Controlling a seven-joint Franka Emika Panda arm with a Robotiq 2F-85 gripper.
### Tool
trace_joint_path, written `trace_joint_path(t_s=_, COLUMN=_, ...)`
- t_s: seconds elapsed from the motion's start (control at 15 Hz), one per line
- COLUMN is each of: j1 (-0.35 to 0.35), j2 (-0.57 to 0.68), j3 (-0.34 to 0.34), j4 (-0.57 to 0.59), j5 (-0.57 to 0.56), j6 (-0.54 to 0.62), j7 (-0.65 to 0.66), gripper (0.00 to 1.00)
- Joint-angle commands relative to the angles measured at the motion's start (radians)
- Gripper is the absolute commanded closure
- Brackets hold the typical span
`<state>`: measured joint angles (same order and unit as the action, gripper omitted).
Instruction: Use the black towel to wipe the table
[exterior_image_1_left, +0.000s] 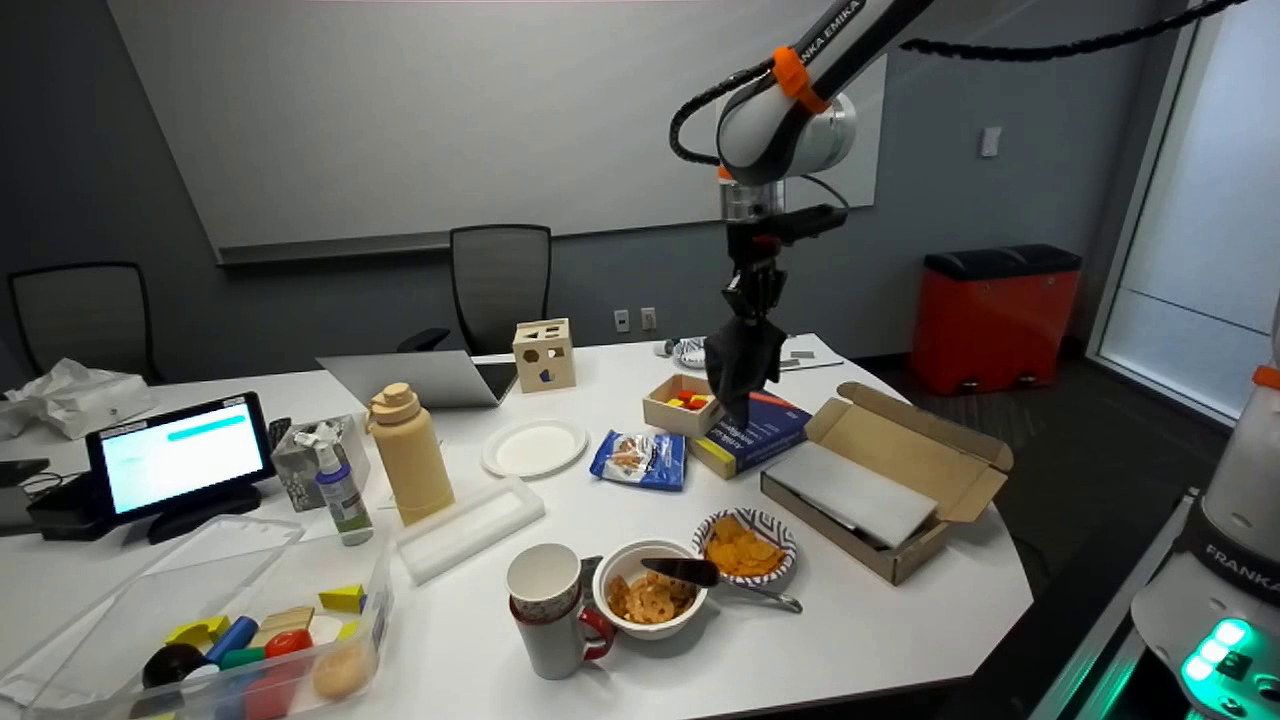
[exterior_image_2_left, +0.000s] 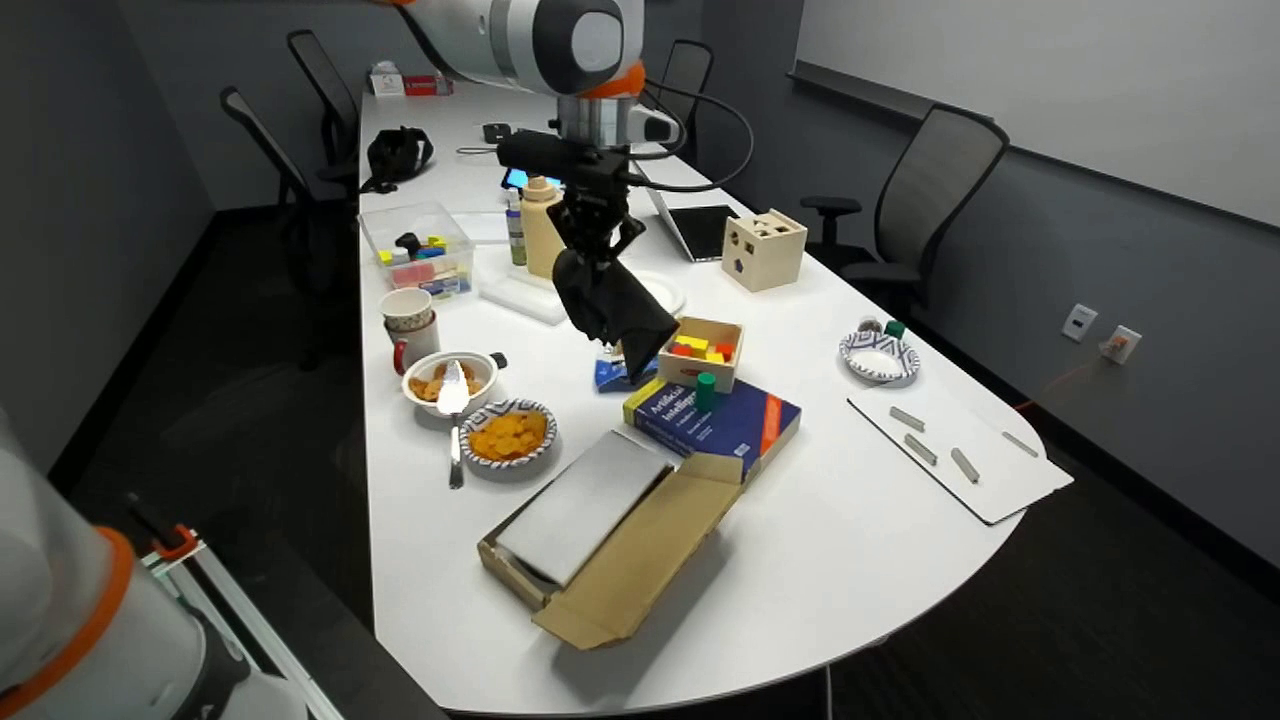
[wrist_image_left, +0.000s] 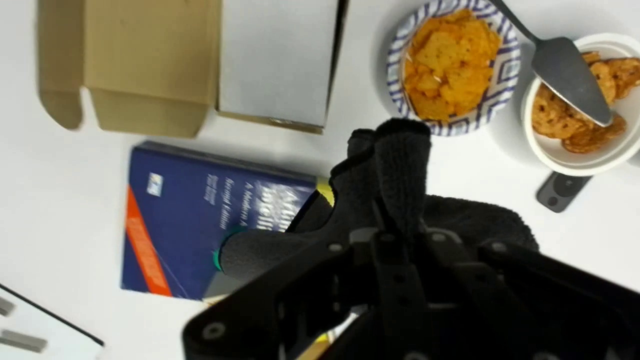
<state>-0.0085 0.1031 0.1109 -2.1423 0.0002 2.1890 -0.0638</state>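
1. Beyond the book (exterior_image_2_left: 715, 425) from where the gripper (exterior_image_2_left: 597, 252) hung, I saw bare white table (exterior_image_2_left: 820, 580) running out to a rounded edge.
2. Under the gripper, room was tight: that book, a blue snack bag (exterior_image_1_left: 640, 460) and a wooden tray (exterior_image_1_left: 672, 412) lay close together.
3. Nearer than it to the robot's base (exterior_image_1_left: 1215, 600) sat an open cardboard box (exterior_image_2_left: 650, 560) and 2 bowls (wrist_image_left: 507, 70).
4. The gripper was clenched on the black towel (exterior_image_2_left: 615, 310), which drooped beneath it; whether the lowest corner touched anything, I couldn't tell.
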Motion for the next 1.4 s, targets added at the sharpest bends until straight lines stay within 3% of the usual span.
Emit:
trace_joint_path(t_s=0.0, j1=0.006, j2=0.043, j3=-0.060, j4=0.024, j5=-0.048, j6=-0.070, j7=0.077, gripper=0.99)
trace_joint_path(t_s=0.47, j1=0.003, j2=0.214, j3=-0.099, j4=0.044, j5=-0.006, j6=0.119, j7=0.078, gripper=0.99)
trace_joint_path(t_s=1.13, j1=0.002, j2=0.412, j3=-0.101, j4=0.146, j5=0.044, j6=0.366, j7=0.102, gripper=0.99)
trace_joint_path(t_s=1.2, j1=0.003, j2=0.422, j3=-0.102, j4=0.152, j5=0.042, j6=0.381, j7=0.106, gripper=0.70)
trace_joint_path(t_s=1.33, j1=0.002, j2=0.432, j3=-0.103, j4=0.154, j5=0.039, j6=0.407, j7=0.104, gripper=0.63)
